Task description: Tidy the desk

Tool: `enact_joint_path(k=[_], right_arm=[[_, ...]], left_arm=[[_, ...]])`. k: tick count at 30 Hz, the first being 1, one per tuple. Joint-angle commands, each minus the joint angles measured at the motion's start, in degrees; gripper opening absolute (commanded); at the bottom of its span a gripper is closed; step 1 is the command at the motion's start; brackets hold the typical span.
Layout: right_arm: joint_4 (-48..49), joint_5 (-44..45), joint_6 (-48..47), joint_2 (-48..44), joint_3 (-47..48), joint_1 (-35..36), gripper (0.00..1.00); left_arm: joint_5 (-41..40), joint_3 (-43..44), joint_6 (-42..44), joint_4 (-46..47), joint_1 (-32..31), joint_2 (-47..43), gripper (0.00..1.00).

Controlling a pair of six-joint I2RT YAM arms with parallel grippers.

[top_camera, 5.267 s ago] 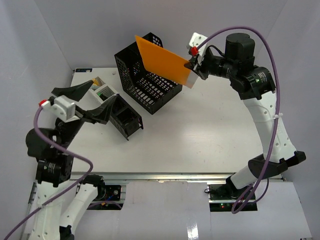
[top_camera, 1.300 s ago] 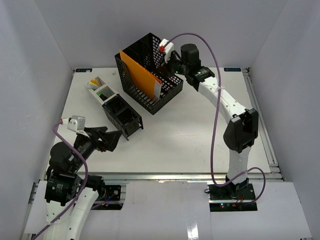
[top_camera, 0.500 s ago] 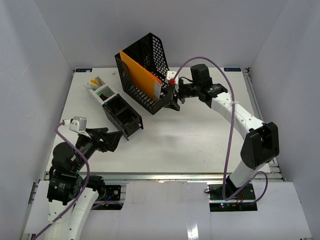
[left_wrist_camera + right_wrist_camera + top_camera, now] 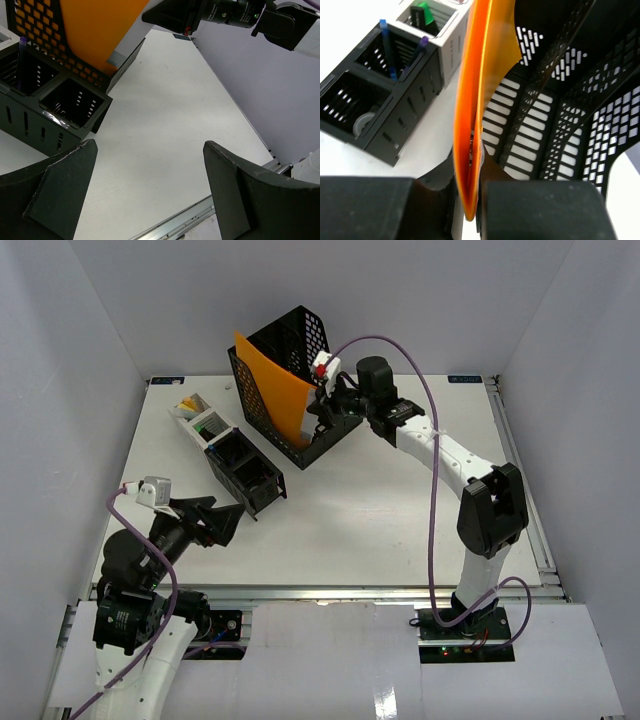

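Note:
The white desk (image 4: 400,500) carries a black mesh file rack (image 4: 295,332) at the back, with an orange folder (image 4: 275,385) standing in it. My right gripper (image 4: 320,408) is shut on the folder's near edge at the rack's open front. In the right wrist view the folder (image 4: 480,90) is pinched between the fingers of the gripper (image 4: 470,200), with the rack (image 4: 560,100) behind it. My left gripper (image 4: 222,521) is open and empty above the desk's front left. In the left wrist view the gripper (image 4: 150,200) has only bare desk (image 4: 165,125) between its fingers.
A black and white pen organizer (image 4: 240,470) lies diagonally left of the rack, holding pens and a green item (image 4: 427,12). It also shows in the left wrist view (image 4: 50,100). A metal rail (image 4: 330,590) runs along the desk's front edge. White walls close in three sides.
My right gripper has moved down and lowered the folder into the rack. The folder now stands lower and more upright. The left arm has moved down.

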Motion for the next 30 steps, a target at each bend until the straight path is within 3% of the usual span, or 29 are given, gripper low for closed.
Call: enact_joint_path(k=[1,5,7,10,12,14,17,30], right_arm=[[3.5,5.8,3.9,0.8,6.9,1.5,0.08],[2.5,7.9,4.8,1.3,9.4,1.7,0.08],[1.6,8.3,4.7,2.1,10.0,1.7,0.26],[1.3,8.2,3.9,1.5,8.5,1.7,0.73],[1.2,8.4,3.4,-0.1,6.3,1.6,0.89],[1.2,8.6,3.1,-3.9,4.0,1.1,0.96],[-0.1,8.3,4.2,-8.4,-0.4,-1.2,0.90],[-11.7,4.2,5.7,-39.0,-30.1,-15.7,0.90]], left_arm=[[0.2,0.2,-1.0,-0.6,-0.1,-0.7,0.98],[0.2,-0.3,-1.6,-0.6,-0.1,-1.5,0.98],[0.4,-0.5,-1.9,-0.6,-0.1,-1.6,0.98],[0.6,-0.1,-1.9,-0.6,-0.1,-1.1,0.98],[0.5,0.5,-1.6,-0.6,-0.1,-0.8,0.98],[0.4,1.2,-0.8,-0.8,-0.1,-0.5,0.98],[0.6,1.7,-0.3,-0.6,-0.1,0.4,0.98],[3.5,-0.1,-0.6,3.1,-0.1,1.3,0.98]])
